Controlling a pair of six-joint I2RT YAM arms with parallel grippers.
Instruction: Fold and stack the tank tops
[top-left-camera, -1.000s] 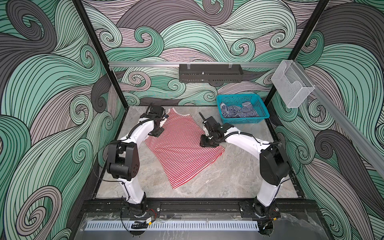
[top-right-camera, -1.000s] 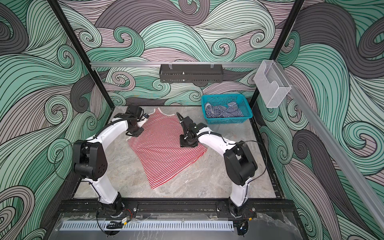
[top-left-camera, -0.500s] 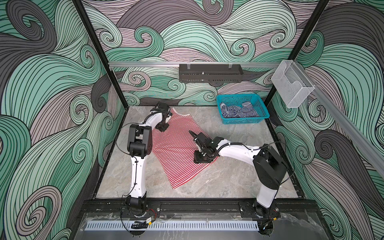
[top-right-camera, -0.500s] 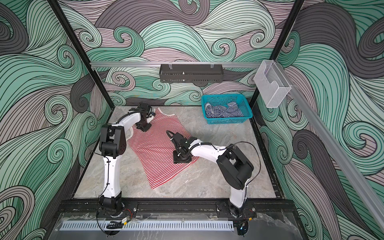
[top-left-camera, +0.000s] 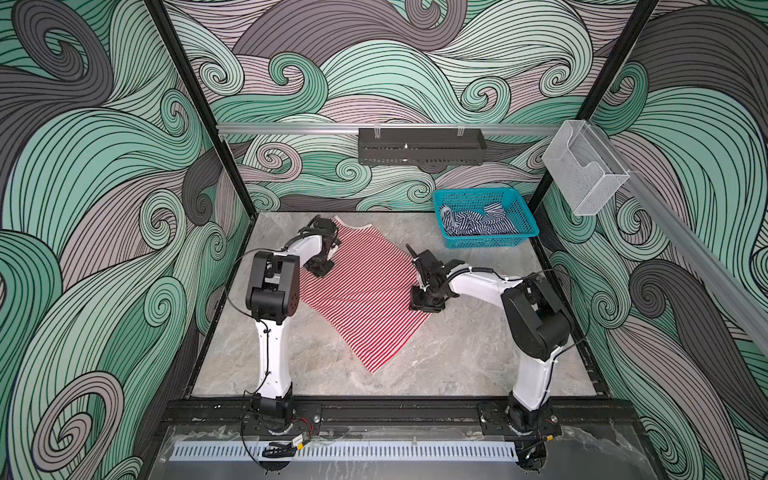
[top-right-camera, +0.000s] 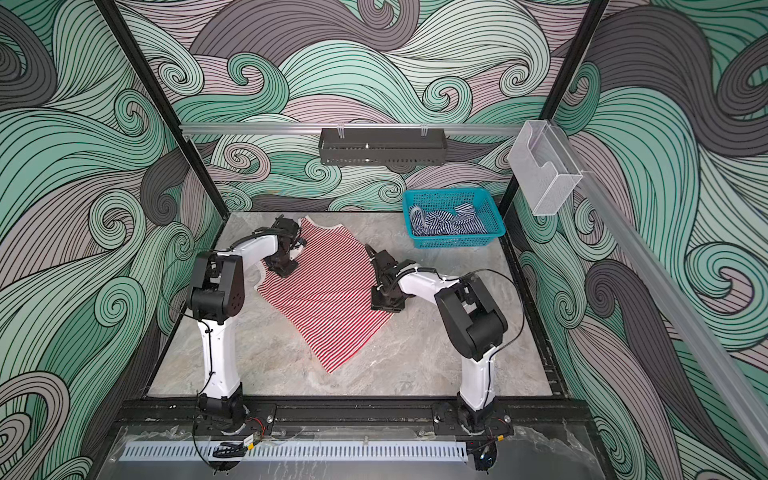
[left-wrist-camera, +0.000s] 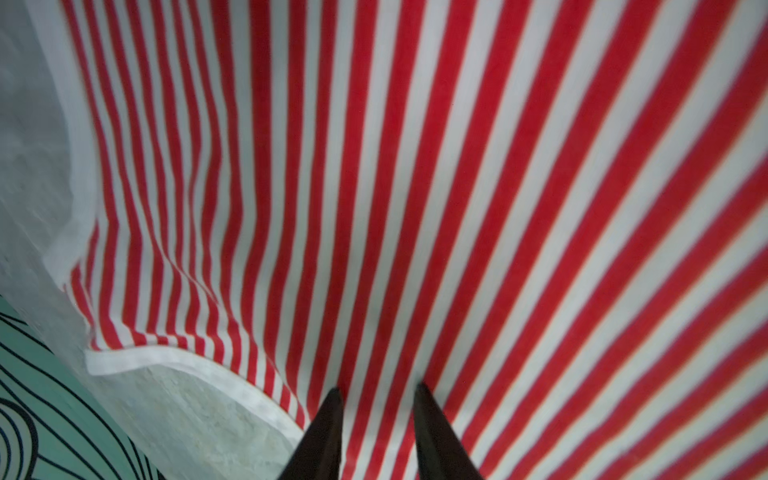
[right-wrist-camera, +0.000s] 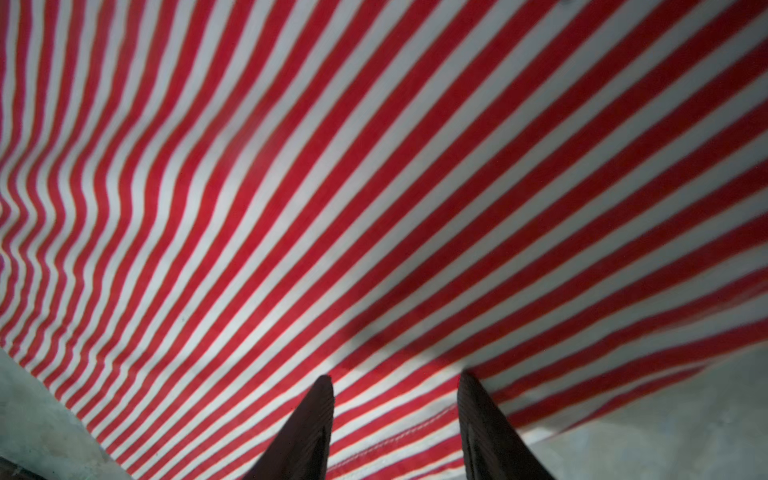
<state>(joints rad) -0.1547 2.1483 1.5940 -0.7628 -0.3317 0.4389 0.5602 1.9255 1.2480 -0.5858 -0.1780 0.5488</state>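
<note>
Marble tabletop (top-left-camera: 457, 357) — left fingers (left-wrist-camera: 324, 436) slightly parted, right fingers (right-wrist-camera: 307, 428) wider, tips on red-and-white tank top (top-left-camera: 365, 299).

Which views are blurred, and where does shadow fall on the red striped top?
Both top views: sharp, red-and-white tank top crisp. Left wrist view: softly blurred, stripes fanning out. Right wrist view: clearer, a dark shadow on the cloth ahead of the right gripper.
</note>
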